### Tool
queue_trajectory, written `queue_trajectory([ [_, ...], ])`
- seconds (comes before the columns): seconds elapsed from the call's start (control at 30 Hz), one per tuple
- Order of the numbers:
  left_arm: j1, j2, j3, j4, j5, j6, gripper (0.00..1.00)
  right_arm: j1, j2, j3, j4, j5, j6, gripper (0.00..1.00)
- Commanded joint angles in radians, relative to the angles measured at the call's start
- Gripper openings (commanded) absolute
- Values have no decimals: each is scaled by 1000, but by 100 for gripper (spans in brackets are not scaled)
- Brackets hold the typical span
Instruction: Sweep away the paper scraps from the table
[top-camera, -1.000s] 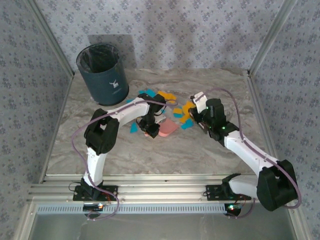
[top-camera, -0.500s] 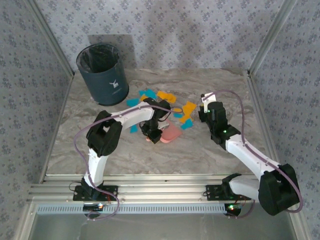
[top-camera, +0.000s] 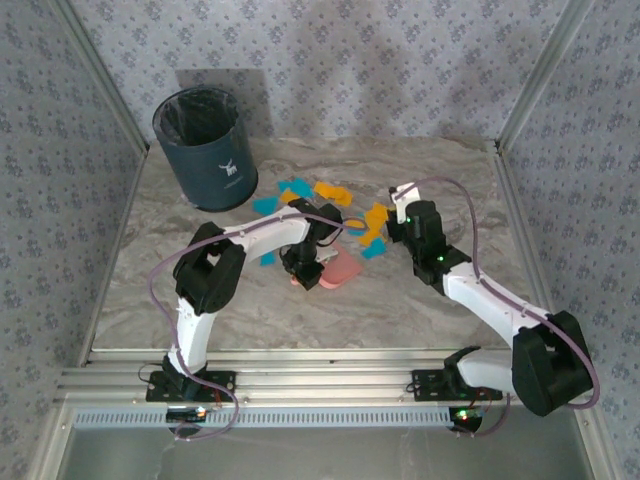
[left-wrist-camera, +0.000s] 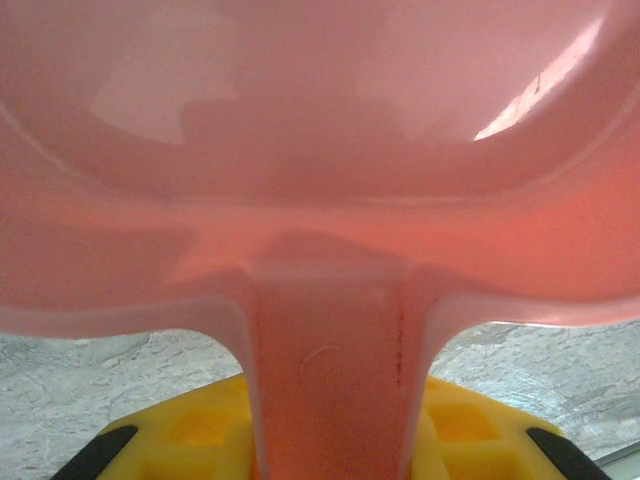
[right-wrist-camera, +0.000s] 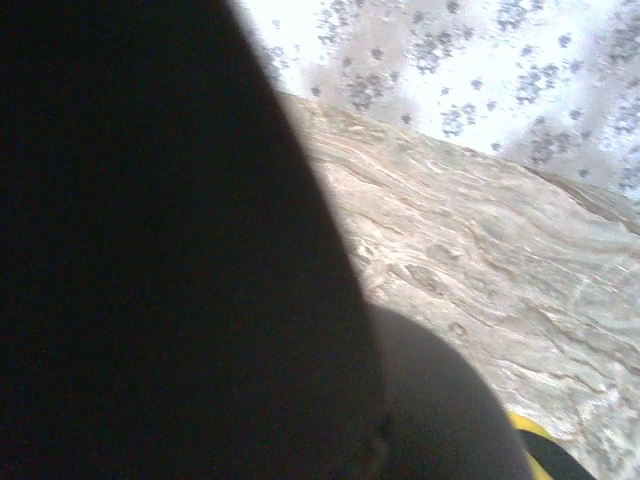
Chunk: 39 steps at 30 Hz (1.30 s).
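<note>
The scraps (top-camera: 327, 190), orange and teal, lie loose on the counter (top-camera: 200, 300) in an arc from 10 to 2 o'clock around the dustpan (top-camera: 342, 267), with a couple more at its 9 o'clock. The bin (top-camera: 201, 148) stands at the counter's 10 o'clock corner.

The left tool (top-camera: 300, 266) is closed tight on the dustpan's handle, the pink pan spreading out ahead of its yellow fingers (left-wrist-camera: 200, 425). The right tool (top-camera: 398, 212) is closed too, at 2 o'clock from the pan. A dark shape sits right against its camera, and I cannot tell what it is.

The scraps look thin, flat and nearly weightless. They would likely slide easily on the smooth marble, flutter at a quick stroke and slip under a raised lip. Pinching them seems hopeless. They are better pushed from behind, low and slow, with the pan's front edge flat on the counter. The pan looks like stiff, light plastic, so the handle is the right hold.
</note>
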Motion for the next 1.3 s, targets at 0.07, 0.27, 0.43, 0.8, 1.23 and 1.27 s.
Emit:
queue_trajectory([
  [0.07, -5, -39, -19, -54, 7, 19, 0, 57, 23, 27, -76, -94, 43, 0],
  [0.27, -5, -40, -20, -53, -1, 19, 0, 108, 19, 29, -104, -125, 62, 0],
  [0.43, -5, -43, -21, -51, -5, 16, 0, 131, 16, 35, -109, -157, 96, 0],
  [0.8, 8, -38, -15, -45, -26, 3, 0, 181, 3, 55, -138, -222, 132, 0],
  [1.23, 33, -34, -11, -46, -62, -12, 0, 195, -101, 33, -93, -212, 157, 0],
  [1.27, 35, -34, -12, -45, -62, -12, 0, 194, -113, 24, -78, -195, 161, 0],
])
